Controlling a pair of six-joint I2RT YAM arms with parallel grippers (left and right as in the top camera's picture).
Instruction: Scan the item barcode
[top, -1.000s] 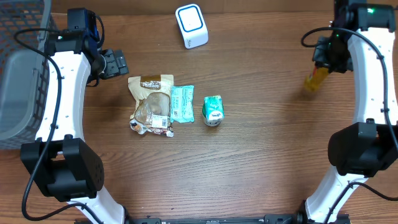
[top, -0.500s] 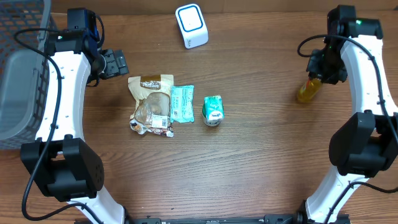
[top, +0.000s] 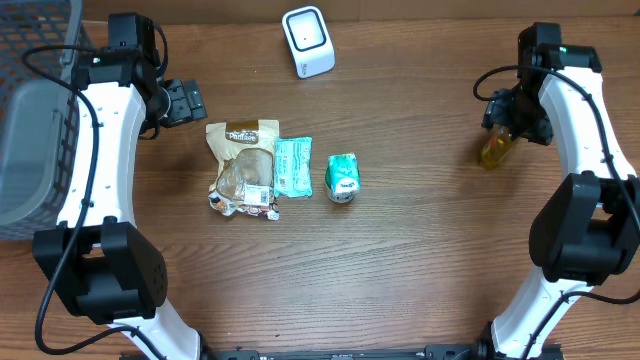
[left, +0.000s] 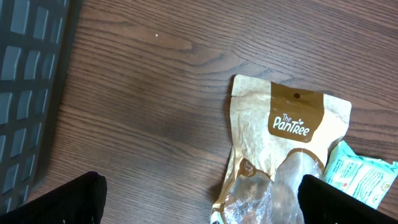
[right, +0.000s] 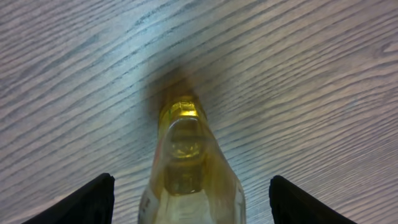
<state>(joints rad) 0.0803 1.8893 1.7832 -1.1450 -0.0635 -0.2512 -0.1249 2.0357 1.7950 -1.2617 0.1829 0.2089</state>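
Jaws first: the left gripper (top: 190, 102) is gaping wide and holding nothing, hovering just up-left of the brown pouch (top: 243, 165). The teal packet (top: 293, 165) and green carton (top: 343, 177) are lying beside it, with the white scanner (top: 308, 40) sitting further back. The right gripper (top: 505, 128) is standing open around the yellow bottle (right: 186, 149), which is resting on the table far right, well away from the scanner. Guessing the bottle is getting parked; the next move is probably grabbing a middle item and showing its barcode to the scanner.

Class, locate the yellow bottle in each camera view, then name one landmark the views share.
Overhead: yellow bottle, right side, above mid-height.
Left wrist: not in view.
Right wrist: bottom centre, cap end pointing up-frame.
Shared landmark: the wood-grain table, seen in all three.
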